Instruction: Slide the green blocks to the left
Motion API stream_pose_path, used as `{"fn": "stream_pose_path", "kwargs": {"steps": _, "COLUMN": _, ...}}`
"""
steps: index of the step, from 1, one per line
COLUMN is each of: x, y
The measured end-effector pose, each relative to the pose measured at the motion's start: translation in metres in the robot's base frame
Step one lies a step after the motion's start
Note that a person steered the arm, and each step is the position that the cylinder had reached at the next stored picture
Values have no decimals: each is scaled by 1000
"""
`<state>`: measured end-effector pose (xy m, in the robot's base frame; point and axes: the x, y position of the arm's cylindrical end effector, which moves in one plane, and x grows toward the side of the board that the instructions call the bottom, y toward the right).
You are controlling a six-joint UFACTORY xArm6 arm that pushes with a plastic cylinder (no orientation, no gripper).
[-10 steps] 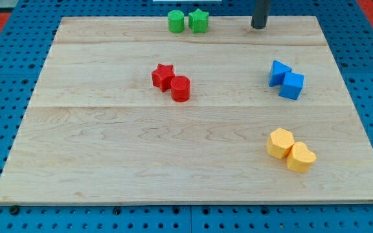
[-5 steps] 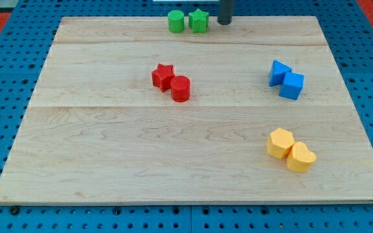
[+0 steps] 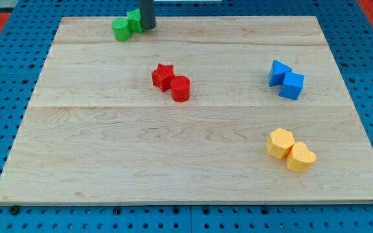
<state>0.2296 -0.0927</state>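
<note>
Two green blocks sit at the view's top, left of centre, on the wooden board [image 3: 186,162]. The green cylinder [image 3: 120,30] is on the left. The other green block [image 3: 133,20] touches it on the right; the rod partly hides it, but its star shape can be made out. My tip [image 3: 148,27] rests against the right side of this second green block. The rod rises out of the view's top.
A red star [image 3: 163,76] and a red cylinder [image 3: 180,88] touch near the board's centre. Two blue blocks [image 3: 286,79] sit at the right. Two yellow blocks [image 3: 290,151] sit at the lower right. Blue pegboard surrounds the board.
My tip has swept left along the board's top edge, from right of the green pair to against it. Both green blocks have slid left by about a hundred pixels.
</note>
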Motion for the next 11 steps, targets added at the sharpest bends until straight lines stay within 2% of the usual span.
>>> {"fn": "stream_pose_path", "kwargs": {"steps": 1, "x": 20, "y": -21}}
{"fn": "stream_pose_path", "kwargs": {"steps": 2, "x": 63, "y": -18}}
{"fn": "stream_pose_path", "kwargs": {"steps": 3, "x": 58, "y": 6}}
{"fn": "stream_pose_path", "kwargs": {"steps": 4, "x": 44, "y": 69}}
{"fn": "stream_pose_path", "kwargs": {"steps": 5, "x": 13, "y": 112}}
{"fn": "stream_pose_path", "kwargs": {"steps": 6, "x": -33, "y": 95}}
{"fn": "stream_pose_path", "kwargs": {"steps": 7, "x": -37, "y": 66}}
{"fn": "stream_pose_path", "kwargs": {"steps": 8, "x": -27, "y": 8}}
{"fn": "stream_pose_path", "kwargs": {"steps": 9, "x": -26, "y": -27}}
{"fn": "stream_pose_path", "kwargs": {"steps": 10, "x": 0, "y": -24}}
{"fn": "stream_pose_path", "kwargs": {"steps": 11, "x": 2, "y": -48}}
